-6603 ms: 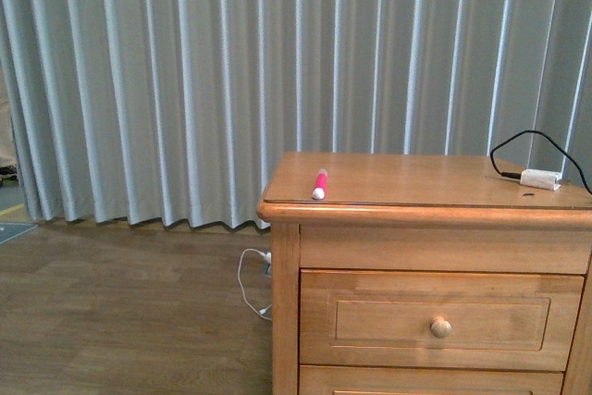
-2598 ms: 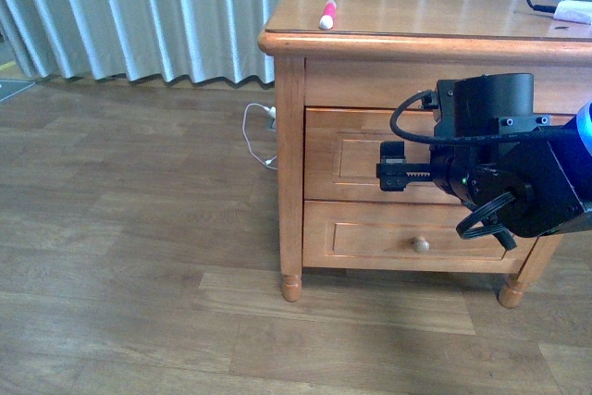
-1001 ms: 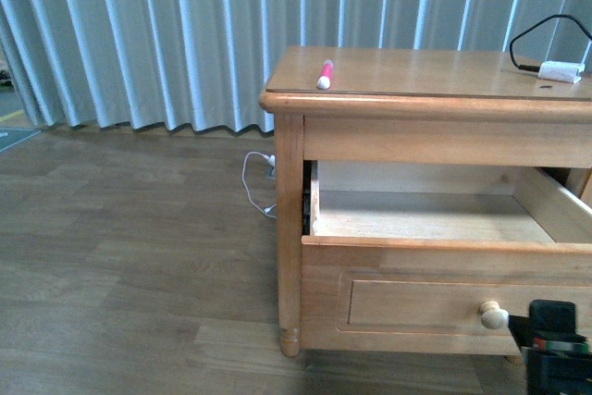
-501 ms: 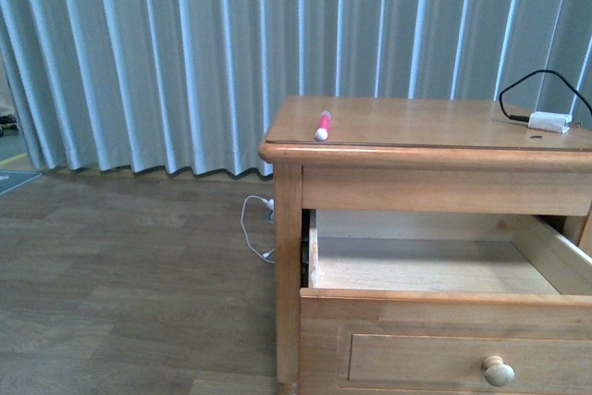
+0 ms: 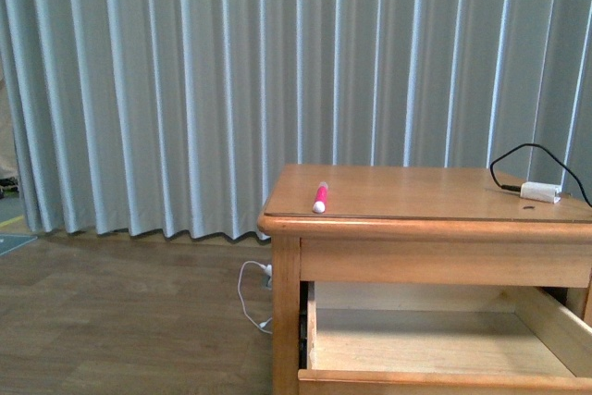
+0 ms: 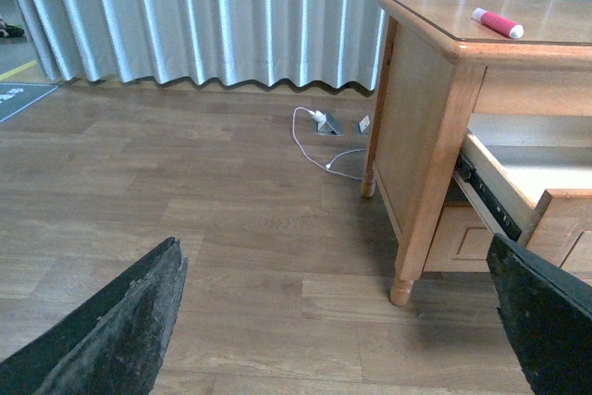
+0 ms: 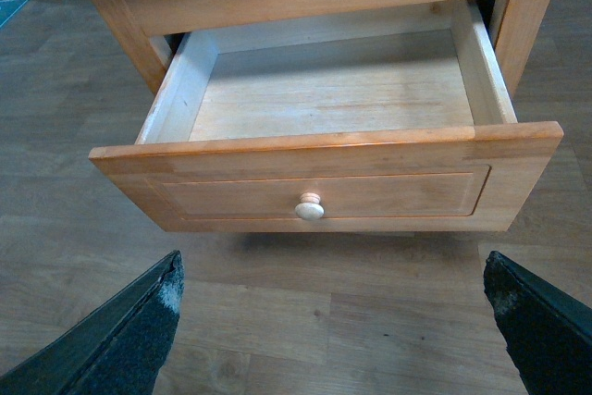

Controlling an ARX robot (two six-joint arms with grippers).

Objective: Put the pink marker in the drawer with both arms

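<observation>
Left claw [image 6: 331, 261], right claw [image 7: 331, 264] (both agape)

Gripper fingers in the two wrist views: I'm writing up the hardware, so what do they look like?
The left gripper has two broad, wedge-shaped fingers, black with a rough, grey-scuffed surface. The right gripper matches: its fingers are dark and tapered, worn pale near the tips. No cables, markings or arm links show in either wrist view, and the front view shows neither arm.

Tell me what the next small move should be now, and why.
Probably bring the left fingers up toward the pink marker, which lies on the nightstand top near its front left corner. The drawer stands pulled out and empty, and those fingers are spread with nothing between them.
</observation>
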